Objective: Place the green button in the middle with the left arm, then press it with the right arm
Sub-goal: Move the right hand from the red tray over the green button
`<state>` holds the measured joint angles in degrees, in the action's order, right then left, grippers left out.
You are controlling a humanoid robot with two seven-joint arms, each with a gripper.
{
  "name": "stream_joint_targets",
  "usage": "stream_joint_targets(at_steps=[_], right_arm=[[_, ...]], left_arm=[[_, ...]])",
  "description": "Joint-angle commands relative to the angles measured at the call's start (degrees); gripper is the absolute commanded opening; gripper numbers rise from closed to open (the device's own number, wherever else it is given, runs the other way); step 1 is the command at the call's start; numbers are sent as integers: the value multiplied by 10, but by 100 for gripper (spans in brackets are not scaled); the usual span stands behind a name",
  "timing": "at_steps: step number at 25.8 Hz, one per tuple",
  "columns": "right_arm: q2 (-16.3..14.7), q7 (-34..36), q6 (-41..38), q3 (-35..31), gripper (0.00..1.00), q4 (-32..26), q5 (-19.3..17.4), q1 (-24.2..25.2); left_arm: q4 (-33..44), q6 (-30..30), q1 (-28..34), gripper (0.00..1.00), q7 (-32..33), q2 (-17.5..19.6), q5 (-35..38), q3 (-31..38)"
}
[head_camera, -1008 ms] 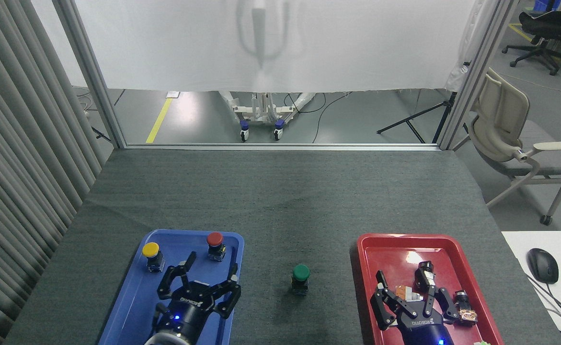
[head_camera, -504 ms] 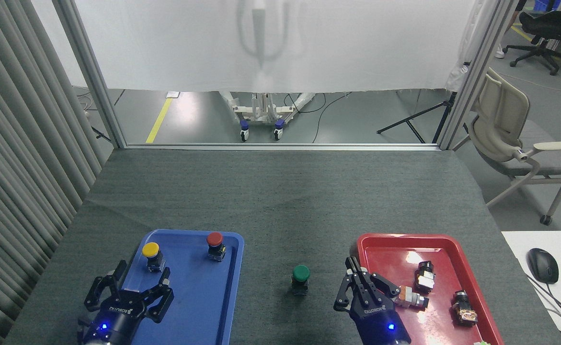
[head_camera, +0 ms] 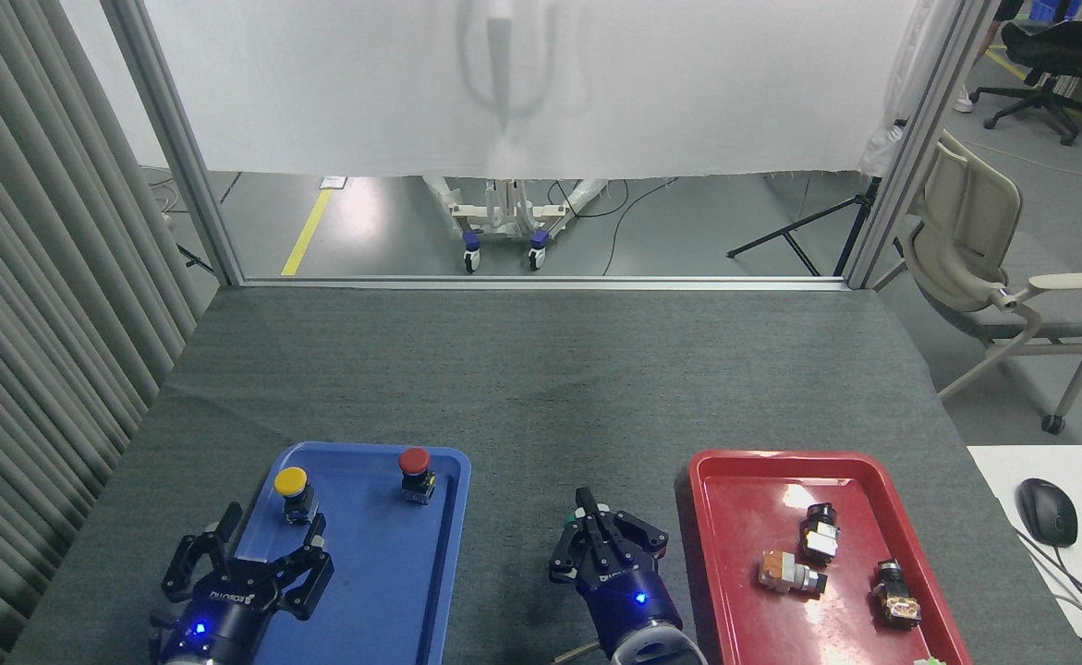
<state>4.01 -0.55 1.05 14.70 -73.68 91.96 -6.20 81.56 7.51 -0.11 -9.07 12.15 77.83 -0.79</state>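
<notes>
- While the left pincer (head_camera: 254,568) is idling with fingers spread apart at the blue tray's (head_camera: 370,591) 8 o'clock corner, the right pincer (head_camera: 589,520) is now hanging over the middle (head_camera: 541,406), fingers drawn together, having swung in from the red tray (head_camera: 744,517) at 3 o'clock.
- It is covering the green button, which is sitting hidden beneath it.
- Placing is looking finished; the press is seemingly starting, though contact is impossible to confirm.

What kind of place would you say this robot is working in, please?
Most likely a robotics lab inside an office space: a grey cloth-covered worktable fenced by aluminium frame posts with a hung white sheet, swivel office chairs beyond it, and a yellow line taped on the floor.
</notes>
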Motion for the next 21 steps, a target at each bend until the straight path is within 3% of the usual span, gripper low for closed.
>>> stream_joint_targets(at_steps=[1, 11, 21], right_arm=[[8, 6, 18, 9, 0, 53, 3, -14], [8, 25, 36, 11, 0, 108, 6, -16], [8, 44, 39, 3, 0, 30, 6, -15]], left_arm=[[-12, 0, -4, 100, 1, -1, 0, -1], [-12, 1, -24, 100, 4, 2, 0, -2], [-15, 2, -24, 100, 5, 1, 0, -2]])
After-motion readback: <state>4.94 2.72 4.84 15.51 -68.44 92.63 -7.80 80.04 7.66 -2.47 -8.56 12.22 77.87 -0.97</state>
